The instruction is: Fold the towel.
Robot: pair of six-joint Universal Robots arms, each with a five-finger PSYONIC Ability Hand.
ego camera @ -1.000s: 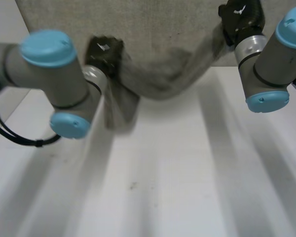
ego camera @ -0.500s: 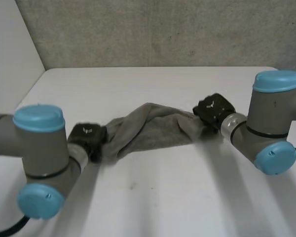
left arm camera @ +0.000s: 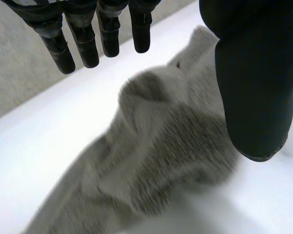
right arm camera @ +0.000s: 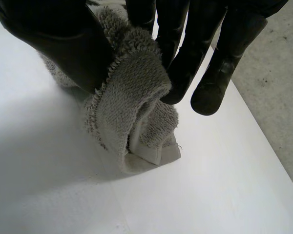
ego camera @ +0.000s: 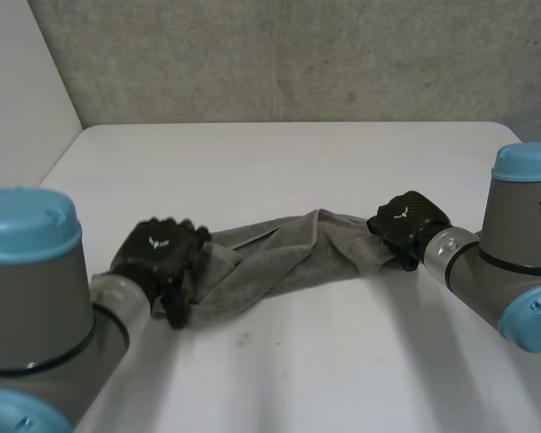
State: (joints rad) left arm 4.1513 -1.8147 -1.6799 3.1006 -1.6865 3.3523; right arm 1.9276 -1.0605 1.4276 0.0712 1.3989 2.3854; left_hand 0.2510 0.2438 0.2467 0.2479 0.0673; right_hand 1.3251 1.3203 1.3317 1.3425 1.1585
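On the white tabletop (ego camera: 279,162) lay one grey towel (ego camera: 288,262), bunched into a long rumpled band across the near middle. It stretched between the left robot hand (ego camera: 158,255) and the right robot hand (ego camera: 406,224), one at each end. A grey wall (ego camera: 298,54) stood behind the tabletop, and a white panel (ego camera: 18,99) closed off the far left side.

From the head camera, the left arm (ego camera: 36,298) with its blue cap covered the near left corner of the tabletop. The right arm (ego camera: 514,262) came in at the right edge. The back of each robot hand hid the towel end beneath it, so that view did not show either grasp.

The wrist cameras did. On the left, the fingers (left arm camera: 83,44) hung straight and stood well apart from the thumb (left arm camera: 254,73). The towel's heaped end lay on the tabletop in the gap under the palm, so this robot hand was open over it. On the right, the thumb (right arm camera: 58,39) and fingers (right arm camera: 185,58) pinched a doubled-over end of the towel. Its hemmed corner drooped onto the tabletop below them.

In all: one towel, two robot hands and two arms.
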